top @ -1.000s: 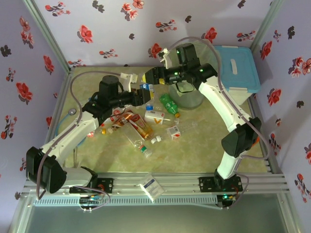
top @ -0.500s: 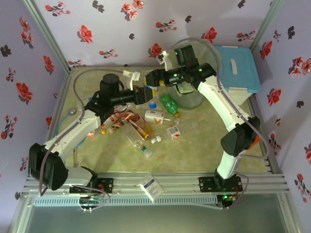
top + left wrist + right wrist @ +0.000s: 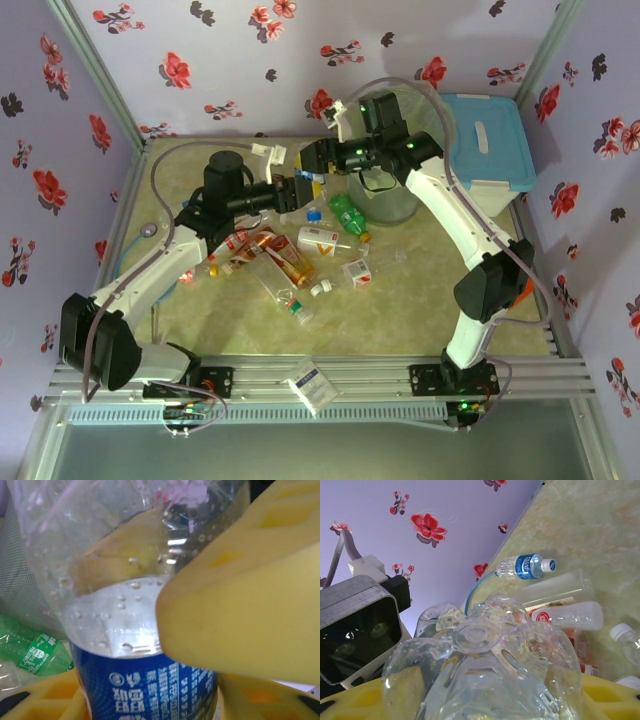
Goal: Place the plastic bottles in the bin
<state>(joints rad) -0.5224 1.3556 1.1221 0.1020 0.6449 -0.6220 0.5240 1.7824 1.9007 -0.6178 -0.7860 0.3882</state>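
Evidently a handover: the left gripper (image 3: 297, 190), clamped on the blue-labelled water bottle (image 3: 150, 690), has nudged upward into the right gripper (image 3: 318, 165), whose grip I can't tell, beside the bin (image 3: 397, 210).

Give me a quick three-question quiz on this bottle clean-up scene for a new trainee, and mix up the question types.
1. True or false: the green bottle lies on the table beside the bin.
2. The water bottle clamped in the left gripper has a label that is: A red, B blue, C orange.
3. Fill in: seen from the top camera, the blue-lidded cooler stands to the ___ of the bin.

Key: 1 true; 2 B; 3 right.
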